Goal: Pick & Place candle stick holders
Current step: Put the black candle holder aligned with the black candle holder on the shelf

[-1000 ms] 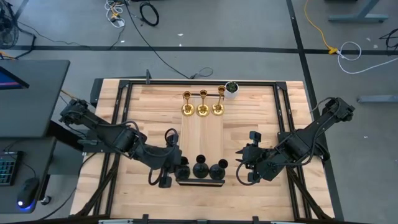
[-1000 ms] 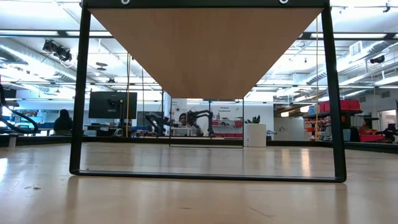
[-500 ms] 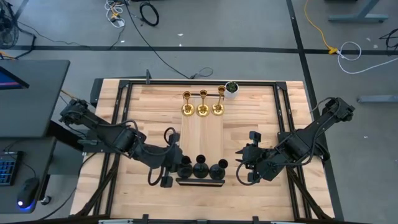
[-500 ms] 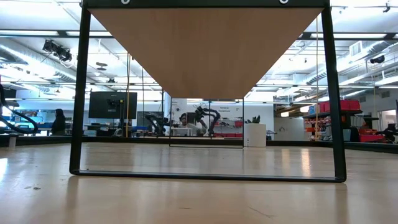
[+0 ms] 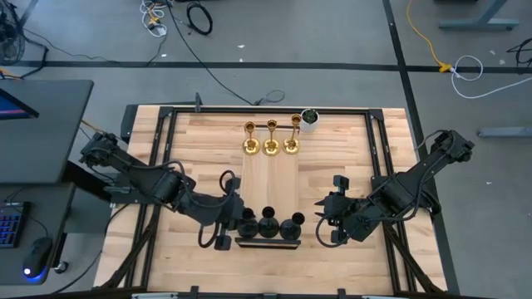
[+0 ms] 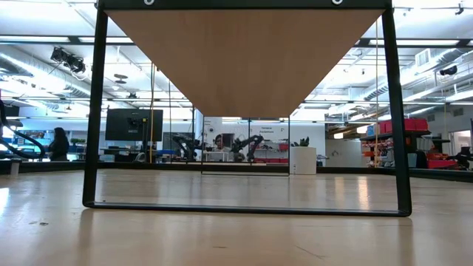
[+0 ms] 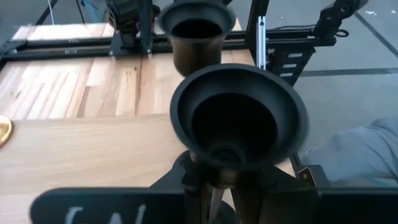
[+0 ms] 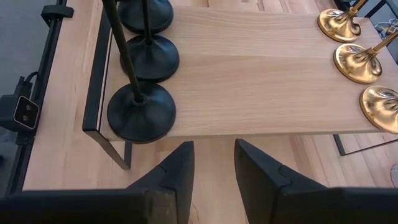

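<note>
Standing between the left gripper's (image 7: 221,186) jaws, which are clamped on its stem, is the leftmost black candle stick holder (image 5: 246,224). Three black holders line the raised board's (image 5: 268,178) near edge, three gold holders (image 5: 271,146) the far. Right gripper (image 8: 211,158) hovers nearby, jaws parted, empty.

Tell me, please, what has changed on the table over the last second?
Almost nothing. The left gripper shifted slightly toward the leftmost black candle stick holder and now stays closed on its stem. The right gripper, the other black holders and the three gold holders have not moved.
</note>
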### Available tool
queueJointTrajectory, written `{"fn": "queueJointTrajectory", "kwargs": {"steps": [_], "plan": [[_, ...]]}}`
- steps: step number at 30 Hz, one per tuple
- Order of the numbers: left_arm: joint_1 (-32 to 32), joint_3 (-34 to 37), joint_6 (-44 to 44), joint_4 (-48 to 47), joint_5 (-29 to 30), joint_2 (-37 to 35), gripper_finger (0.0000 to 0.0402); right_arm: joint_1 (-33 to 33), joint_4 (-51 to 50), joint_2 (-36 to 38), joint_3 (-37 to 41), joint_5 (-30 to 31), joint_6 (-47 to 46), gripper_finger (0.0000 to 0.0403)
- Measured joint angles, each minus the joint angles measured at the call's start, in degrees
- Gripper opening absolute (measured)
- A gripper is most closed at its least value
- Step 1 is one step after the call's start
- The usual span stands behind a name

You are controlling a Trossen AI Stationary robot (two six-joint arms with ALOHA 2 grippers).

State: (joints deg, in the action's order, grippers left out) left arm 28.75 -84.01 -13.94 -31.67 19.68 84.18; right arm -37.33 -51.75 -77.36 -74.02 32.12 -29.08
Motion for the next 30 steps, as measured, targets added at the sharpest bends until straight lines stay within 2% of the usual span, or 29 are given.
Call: {"fn": "queueJointTrajectory", "kwargs": {"steps": [24, 30], "plan": [[-0.4, 0.0, -0.6, -1.1, -1.3, 1.6, 0.0056, 0.0, 0.1, 0.0, 0.0, 0.0, 0.0, 0.0114], [-0.3, 0.0, -1.0, -1.0, -0.5, 1.8, 0.0088, 0.0, 0.2, 0.0, 0.0, 0.0, 0.0, 0.0114]]}}
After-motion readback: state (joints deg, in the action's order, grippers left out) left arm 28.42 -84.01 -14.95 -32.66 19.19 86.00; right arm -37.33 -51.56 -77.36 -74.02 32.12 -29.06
